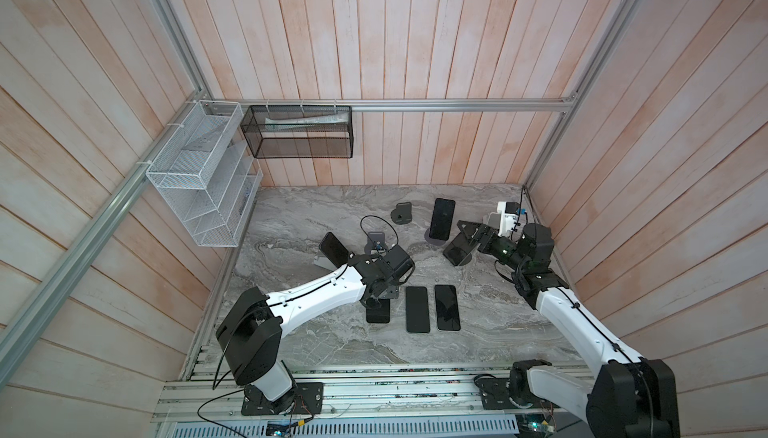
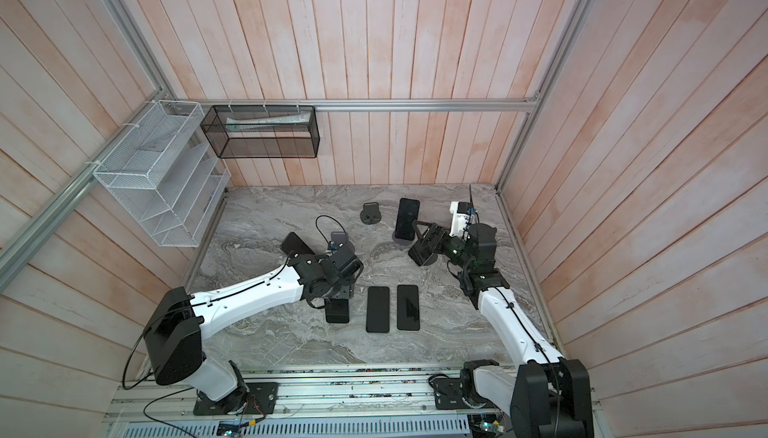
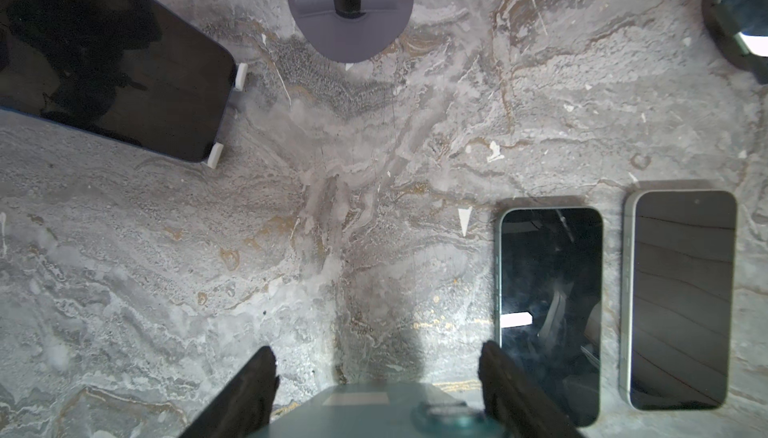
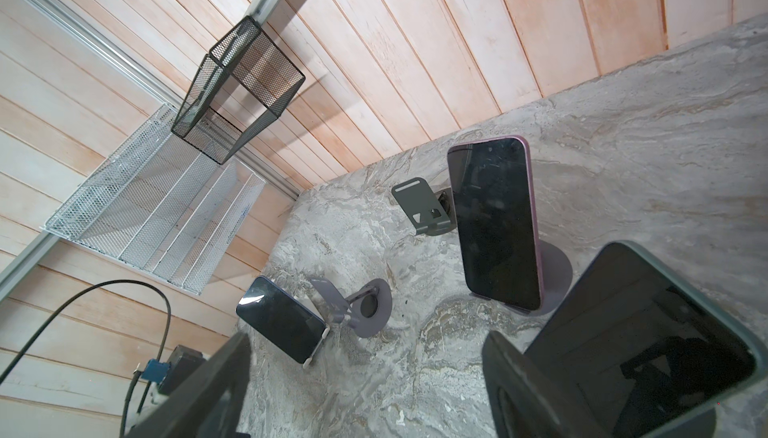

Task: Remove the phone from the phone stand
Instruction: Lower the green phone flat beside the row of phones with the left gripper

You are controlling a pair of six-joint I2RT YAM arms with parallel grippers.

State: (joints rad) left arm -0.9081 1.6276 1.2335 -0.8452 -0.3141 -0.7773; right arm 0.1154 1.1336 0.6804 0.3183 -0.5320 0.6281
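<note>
In the right wrist view a dark-cased phone (image 4: 644, 340) leans on a round dark stand (image 1: 463, 260) at the right of the table. My right gripper (image 4: 365, 373) stands open beside it: one finger (image 4: 511, 382) is next to the phone's edge, and only bare table lies between the jaws. Behind, a purple phone (image 4: 494, 224) stands on a purple stand (image 4: 557, 278). A blue phone (image 1: 333, 247) leans on a white stand at the left. My left gripper (image 3: 376, 373) is closed on a teal phone (image 3: 374, 411), holding it above the table.
Two phones (image 1: 417, 309) (image 1: 447, 307) lie flat, screens up, at the front centre. An empty purple stand (image 1: 376, 240) and an empty dark stand (image 1: 402, 212) sit further back. A white mesh rack (image 1: 199, 178) and a black mesh basket (image 1: 297, 132) hang on the walls.
</note>
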